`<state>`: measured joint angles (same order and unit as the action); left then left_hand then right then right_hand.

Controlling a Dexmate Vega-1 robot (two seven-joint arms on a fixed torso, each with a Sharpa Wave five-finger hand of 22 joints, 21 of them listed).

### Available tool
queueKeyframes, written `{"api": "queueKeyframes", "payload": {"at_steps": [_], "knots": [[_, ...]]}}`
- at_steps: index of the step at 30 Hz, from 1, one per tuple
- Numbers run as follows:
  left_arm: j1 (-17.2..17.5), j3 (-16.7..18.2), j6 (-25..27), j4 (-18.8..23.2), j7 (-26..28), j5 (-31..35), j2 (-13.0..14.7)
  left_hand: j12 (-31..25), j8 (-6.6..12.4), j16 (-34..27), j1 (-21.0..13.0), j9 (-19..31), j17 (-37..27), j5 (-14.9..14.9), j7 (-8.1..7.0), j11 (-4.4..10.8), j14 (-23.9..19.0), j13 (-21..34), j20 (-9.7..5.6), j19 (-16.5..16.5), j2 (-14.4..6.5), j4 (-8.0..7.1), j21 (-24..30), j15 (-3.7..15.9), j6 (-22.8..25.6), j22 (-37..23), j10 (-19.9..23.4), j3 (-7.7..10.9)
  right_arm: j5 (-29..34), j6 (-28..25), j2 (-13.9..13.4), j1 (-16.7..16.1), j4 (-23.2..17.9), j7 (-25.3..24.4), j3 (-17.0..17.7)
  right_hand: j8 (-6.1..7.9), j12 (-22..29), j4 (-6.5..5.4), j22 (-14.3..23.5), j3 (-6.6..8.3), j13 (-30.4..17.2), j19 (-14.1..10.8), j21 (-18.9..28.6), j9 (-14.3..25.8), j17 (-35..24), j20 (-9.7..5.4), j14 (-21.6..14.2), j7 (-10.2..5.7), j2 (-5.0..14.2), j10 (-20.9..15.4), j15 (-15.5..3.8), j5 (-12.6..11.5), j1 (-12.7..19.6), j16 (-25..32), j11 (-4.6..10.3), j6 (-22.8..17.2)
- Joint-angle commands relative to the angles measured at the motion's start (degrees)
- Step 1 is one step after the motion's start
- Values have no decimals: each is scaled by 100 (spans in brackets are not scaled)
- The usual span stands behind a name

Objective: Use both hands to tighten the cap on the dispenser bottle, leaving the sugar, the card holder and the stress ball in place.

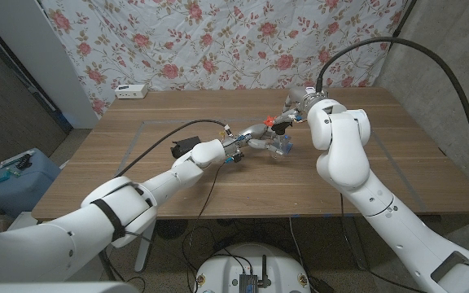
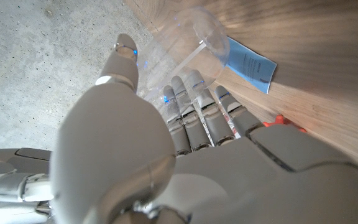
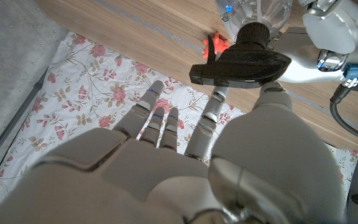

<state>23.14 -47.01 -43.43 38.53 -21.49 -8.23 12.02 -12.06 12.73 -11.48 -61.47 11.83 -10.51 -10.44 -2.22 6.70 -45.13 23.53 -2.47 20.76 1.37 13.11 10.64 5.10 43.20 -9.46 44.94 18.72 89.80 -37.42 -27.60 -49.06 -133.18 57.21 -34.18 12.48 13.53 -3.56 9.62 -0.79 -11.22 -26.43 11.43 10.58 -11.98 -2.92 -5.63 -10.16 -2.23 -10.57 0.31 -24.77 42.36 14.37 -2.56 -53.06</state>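
1. Left hand [image 1: 253, 137] of ours grips the clear dispenser bottle [image 1: 282, 145]; in the left wrist view its fingers [image 2: 194, 109] wrap the clear body [image 2: 185, 43].
2. Our right hand [image 1: 300, 104] reaches to the black pump cap [image 3: 241, 62]; in the right wrist view a fingertip [image 3: 219, 93] meets the cap's underside, but we cannot tell how firmly it holds.
3. We see the bottle lifted off the table [image 1: 137, 171], held roughly upright, over the middle of the table and a little toward the right edge.
4. We note a blue-and-white packet [image 2: 248, 65] lying flat on the wood close to the bottle.
5. We also see a small red spiky object [image 3: 215, 45] on the table near the bottle; what it is stays unclear.
6. A white box [image 1: 132, 91] sits at the far left corner, well apart from both hands.
7. We have bare wood along the near edge and toward the left edge, and more between the right arm and the right edge.
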Motion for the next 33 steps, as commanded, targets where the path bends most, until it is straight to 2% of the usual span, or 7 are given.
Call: {"api": "queueKeyframes", "payload": {"at_steps": [1, 5, 10, 16, 20, 25, 33], "knots": [[-20, -27, -32, -16, -5, 7, -30, -21, 23, -27, 231, 32, -22, -35, -123, 18, -63, 21, -360, 20, -634, -402, 7, 406, 485, -9, 41, 419, -54, 298, 356, -332, -85, -239, 401, -59, -27, -7, -3, -20, 0, 6, -34, 22, -9, 51, -6, 3, 26, 10, 19, 12, 28, -35, 13, 115], [-30, -32, -17, -14, -3, 16, -28, -21, 25, -23, 224, 32, -20, -36, -123, 18, -59, 21, -363, 17, -632, -398, 6, 417, 492, -9, 42, 421, -128, 320, 388, -373, -125, -305, 461, -88, -42, -9, -3, -22, -1, 48, -54, 25, -10, 79, 2, -10, 36, 17, 30, 16, 27, -47, 1, 179], [-62, -38, -39, -81, -22, 12, -53, -21, 25, -23, 226, 32, -21, -35, -127, 13, -55, 22, -364, 17, -636, -403, 5, 418, 492, -9, 42, 421, -228, 381, 367, -356, -198, -204, 536, -186, -104, 10, 0, -23, -5, 191, -99, 36, -8, 165, 76, -110, 58, 85, 107, 25, 57, -110, 21, 478], [-113, -44, -93, -216, -48, -2, -105, -24, 25, -25, 223, 32, -21, -35, -127, 10, -60, 24, -365, 18, -634, -402, 6, 415, 491, -9, 49, 420, -391, 462, 307, -283, -283, 29, 621, -234, -225, 135, 0, 44, -15, 474, -133, 55, -2, 261, 292, -233, 123, 345, 210, 23, 272, -231, 60, 961], [-149, -46, -141, -329, -56, -13, -150, -22, 24, -24, 222, 32, -19, -36, -125, 12, -62, 23, -365, 19, -634, -402, 6, 424, 490, -9, 47, 422, -412, 498, 282, -174, -319, 321, 634, -241, -274, 224, 0, 80, -22, 656, -135, 63, -5, 382, 489, -236, 137, 552, 310, 36, 403, -299, 116, 1298], [-174, -51, -163, -413, -62, -19, -181, -18, 24, -25, 225, 32, -22, -35, -126, 9, -59, 23, -362, 18, -638, -407, 6, 420, 490, -9, 37, 420, -407, 503, 282, -34, -322, 688, 651, -243, -306, 309, 1, 99, -31, 882, -128, 73, -18, 562, 736, -240, 139, 877, 457, 54, 497, -336, 53, 1775], [-237, -55, -214, -595, -58, -33, -251, -18, 27, -26, 223, 32, -21, -36, -131, 20, -63, 21, -361, 19, -636, -408, 6, 425, 498, -9, 42, 420, -391, 498, 275, 158, -257, 1139, 660, -245, -328, 484, -1, 154, -34, 1086, -119, 82, -19, 695, 981, -236, 112, 1321, 605, 43, 723, -344, 66, 2332]]}}
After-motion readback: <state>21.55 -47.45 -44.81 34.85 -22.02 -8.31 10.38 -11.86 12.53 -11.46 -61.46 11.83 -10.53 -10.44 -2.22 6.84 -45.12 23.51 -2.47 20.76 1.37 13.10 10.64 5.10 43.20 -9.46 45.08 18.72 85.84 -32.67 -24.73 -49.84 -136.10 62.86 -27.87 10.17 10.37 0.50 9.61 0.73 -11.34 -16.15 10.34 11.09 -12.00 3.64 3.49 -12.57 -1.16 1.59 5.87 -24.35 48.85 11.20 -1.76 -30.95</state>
